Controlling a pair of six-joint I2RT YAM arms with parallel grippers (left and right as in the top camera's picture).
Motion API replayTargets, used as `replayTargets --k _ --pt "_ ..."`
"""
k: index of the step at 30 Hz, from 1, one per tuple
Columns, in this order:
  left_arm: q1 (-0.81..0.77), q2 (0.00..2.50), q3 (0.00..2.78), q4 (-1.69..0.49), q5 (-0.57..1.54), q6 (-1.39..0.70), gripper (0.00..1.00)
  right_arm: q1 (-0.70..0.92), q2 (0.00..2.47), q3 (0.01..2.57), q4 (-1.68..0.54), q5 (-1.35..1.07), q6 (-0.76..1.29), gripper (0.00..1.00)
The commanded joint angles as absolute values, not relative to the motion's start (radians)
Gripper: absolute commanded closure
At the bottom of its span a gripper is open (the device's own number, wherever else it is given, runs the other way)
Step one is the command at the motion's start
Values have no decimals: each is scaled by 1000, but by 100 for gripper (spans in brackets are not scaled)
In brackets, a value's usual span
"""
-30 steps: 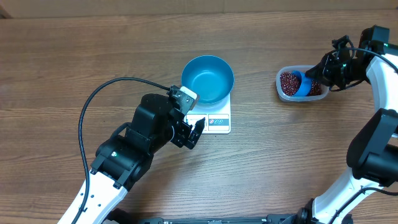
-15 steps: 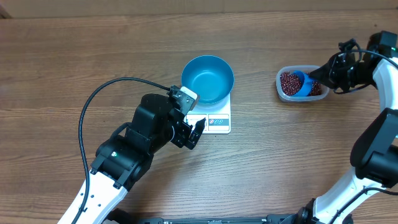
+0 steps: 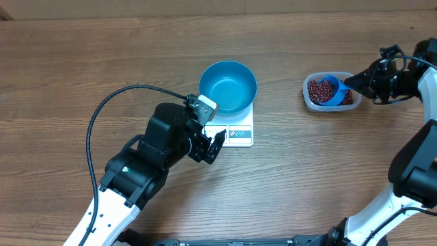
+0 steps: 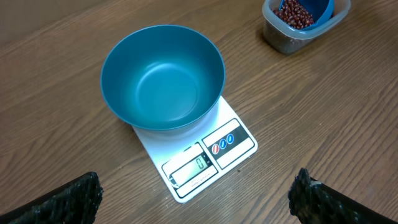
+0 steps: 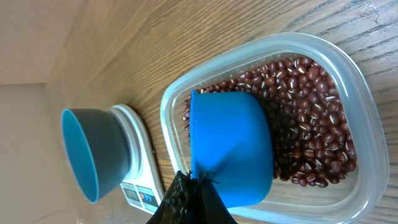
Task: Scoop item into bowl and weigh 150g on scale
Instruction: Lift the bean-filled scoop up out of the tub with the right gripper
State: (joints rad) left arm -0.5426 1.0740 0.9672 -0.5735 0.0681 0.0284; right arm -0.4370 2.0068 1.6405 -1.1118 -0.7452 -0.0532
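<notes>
The left arm (image 3: 147, 160) wears blocky black casing above white links, a pale grey camera box (image 3: 203, 107) at the wrist – a black cable (image 3: 95, 123) curves from it. The left gripper (image 3: 213, 146) has rough black fingers (image 4: 65, 200); the right arm (image 3: 415, 156) matches – black joints, white tubes

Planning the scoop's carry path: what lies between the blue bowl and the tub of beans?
Only bare wooden table between the bowl and the tub; the overhead view shows it.

Scale (image 4: 244, 144) display (image 4: 190, 168) reads 0; button labels illegible.
</notes>
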Motion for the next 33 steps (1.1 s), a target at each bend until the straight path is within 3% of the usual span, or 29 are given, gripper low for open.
replayTargets --k 1,33 --pt "-541 1077 961 -562 79 19 1 -463 2011 1633 -1123 -832 -62 96" --pt "-541 1077 962 -563 79 19 0 -512 2011 1634 -1150 -1027 -140 96"
